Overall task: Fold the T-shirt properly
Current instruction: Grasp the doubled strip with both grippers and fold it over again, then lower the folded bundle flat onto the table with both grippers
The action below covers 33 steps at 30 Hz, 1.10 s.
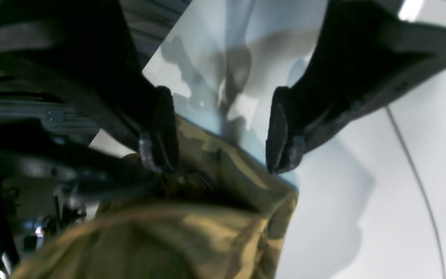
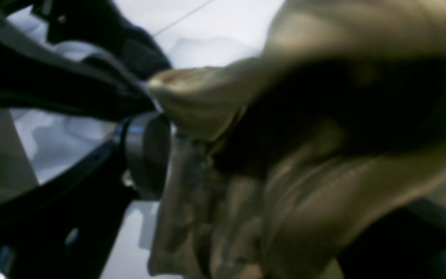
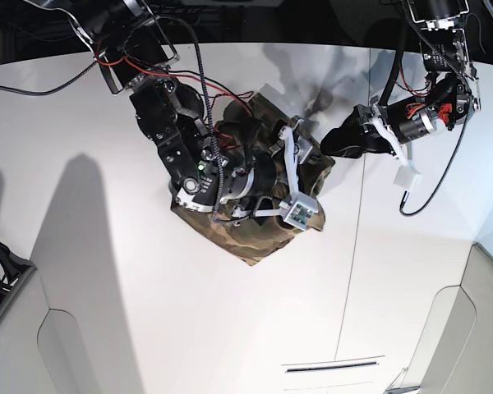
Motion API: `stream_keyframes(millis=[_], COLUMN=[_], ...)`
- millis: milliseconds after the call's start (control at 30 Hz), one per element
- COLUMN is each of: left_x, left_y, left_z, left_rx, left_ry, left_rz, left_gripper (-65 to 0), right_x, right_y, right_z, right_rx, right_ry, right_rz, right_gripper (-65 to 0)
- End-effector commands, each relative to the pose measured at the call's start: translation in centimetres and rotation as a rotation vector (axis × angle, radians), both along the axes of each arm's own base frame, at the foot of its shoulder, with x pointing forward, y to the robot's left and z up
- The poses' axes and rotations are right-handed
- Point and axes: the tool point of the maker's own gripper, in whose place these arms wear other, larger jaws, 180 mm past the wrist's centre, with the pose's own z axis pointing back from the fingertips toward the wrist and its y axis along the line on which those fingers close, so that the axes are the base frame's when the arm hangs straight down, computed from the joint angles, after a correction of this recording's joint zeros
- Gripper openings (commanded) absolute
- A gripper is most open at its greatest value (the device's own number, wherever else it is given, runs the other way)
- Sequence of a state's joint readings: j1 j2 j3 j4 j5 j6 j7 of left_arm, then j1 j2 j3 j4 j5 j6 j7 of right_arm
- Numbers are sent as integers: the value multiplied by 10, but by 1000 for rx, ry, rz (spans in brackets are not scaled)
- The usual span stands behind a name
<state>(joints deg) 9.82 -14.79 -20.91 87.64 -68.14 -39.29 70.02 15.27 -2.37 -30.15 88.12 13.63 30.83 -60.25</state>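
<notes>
two arms: both reach over a white desk (image 3: 107,271) toward one crumpled t-shirt (image 3: 255,238).
base view, t-shirt: a bunched camouflage heap of olive, brown and tan, lying near the middle of the desk, closer to the far edge than to the near one; one pointed corner of cloth trails toward the near edge.
base view, right arm: it comes in from the far left corner and lies right across the heap, hiding much of it; the right gripper (image 3: 292,160) sits at the heap's far right side.
base view, left arm: it comes in from the far right corner; the left gripper (image 3: 333,145) is just beside the heap's right edge.
left wrist view, left gripper (image 1: 223,135): its two black fingers (image 1: 163,128) stand wide apart with nothing between them.
left wrist view, t-shirt (image 1: 192,224): a folded edge runs below the fingertips, with bare desk (image 1: 362,213) to the right; one fingertip is at the cloth's edge, but whether it touches cannot be told.
right wrist view, right gripper (image 2: 155,97): the picture is blurred; a dark finger (image 2: 91,81) meets a pale fold of the t-shirt (image 2: 304,155) at its tip, and the fold looks pinched there.
right wrist view, t-shirt: it fills the right side of the picture, hanging in soft folds down to the desk (image 2: 130,248).
</notes>
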Motion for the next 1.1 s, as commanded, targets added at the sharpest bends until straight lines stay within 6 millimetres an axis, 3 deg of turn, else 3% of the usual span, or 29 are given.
stream_keyframes(millis=[0,167,367,600,733,933,1000,1067], left_x=[7,5,2,4,-1,-18,-21,-21], left_y=[2,1,5,43,63,67,66,64], left_z=[12,11,18,33,37,30,33,35], left_rx=[-9,-16,-37,-5,1,-3,-29,-35], left_ry=[-48,-42,-40,-65,-69,-30,-33,-40], left_rz=[2,-3,-24,19,69,76,79,74], left_gripper=[-260,-260,-260,-260,-260,-260,-263,-319], right_x=[6,-9,-9,-27,-33,-26,-14,6], right_y=[12,30,42,75,81,79,74,65], right_z=[18,24,36,64,76,77,81,88], right_rx=[47,52,72,232,296,286,286,291], right_ry=[-45,-64,-91,-26,-9,-42,-74,-111], right_rz=[21,88,96,141,160,142,113,61], right_gripper=[-210,-210,-211,-211,-211,-211,-212,-251])
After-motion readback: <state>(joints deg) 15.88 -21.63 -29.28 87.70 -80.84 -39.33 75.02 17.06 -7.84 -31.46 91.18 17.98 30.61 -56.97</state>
